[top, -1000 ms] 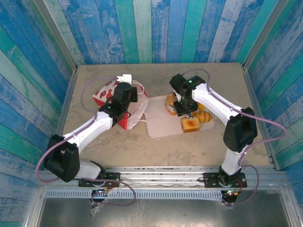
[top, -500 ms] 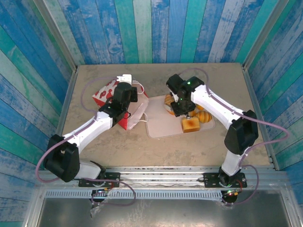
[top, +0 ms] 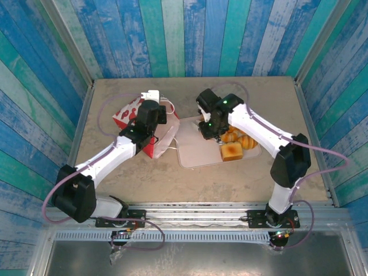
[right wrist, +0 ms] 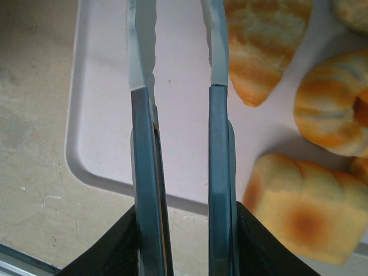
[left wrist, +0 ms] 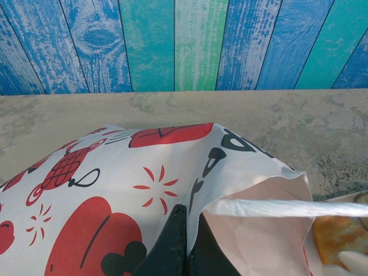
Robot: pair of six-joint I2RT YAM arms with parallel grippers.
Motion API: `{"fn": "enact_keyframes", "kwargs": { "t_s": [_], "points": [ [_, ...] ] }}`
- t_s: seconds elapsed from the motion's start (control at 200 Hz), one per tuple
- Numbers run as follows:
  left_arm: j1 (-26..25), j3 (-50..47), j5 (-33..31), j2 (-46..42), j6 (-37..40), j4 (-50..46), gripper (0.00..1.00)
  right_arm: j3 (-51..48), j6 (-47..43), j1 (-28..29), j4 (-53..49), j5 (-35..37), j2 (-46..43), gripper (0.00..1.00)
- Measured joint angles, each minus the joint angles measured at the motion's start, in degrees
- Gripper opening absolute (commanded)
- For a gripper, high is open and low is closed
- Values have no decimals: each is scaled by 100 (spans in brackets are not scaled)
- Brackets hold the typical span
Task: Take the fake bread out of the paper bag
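Note:
The red and white paper bag (top: 127, 115) lies on its side at the table's left, mouth toward the tray. My left gripper (top: 157, 105) is shut on the bag's edge (left wrist: 198, 172) by the mouth; its black fingers (left wrist: 172, 241) pinch the paper. Several pieces of fake bread (top: 236, 142) lie on the pale tray (top: 192, 155): a pointed pastry (right wrist: 261, 52), a round bun (right wrist: 333, 115) and a loaf (right wrist: 310, 207). My right gripper (top: 208, 131) hovers over the tray's left part, open, with bare tray between its fingers (right wrist: 144, 172). I can see partly inside the bag.
The bag's thin white handle (left wrist: 276, 208) stretches across its mouth, and a golden piece (left wrist: 339, 236) shows just beyond it. The tray's rim (right wrist: 75, 149) borders bare beige table (top: 172, 178). Blue and green plank walls enclose the table on three sides.
My right gripper has moved left across the tray toward the bag, away from the bread, and its jaws have narrowed. The left gripper and the bag have stayed put.

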Motion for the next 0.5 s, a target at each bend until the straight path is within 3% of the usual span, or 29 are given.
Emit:
{"fn": "enact_keyframes", "kwargs": {
  "t_s": [0.215,0.501],
  "points": [
    [0,-61,2,-52,2,4,0,142,33,-24,184,-101,551,39],
    [0,-94,2,-70,11,22,0,68,138,-179,240,-9,588,39]
  ]
}}
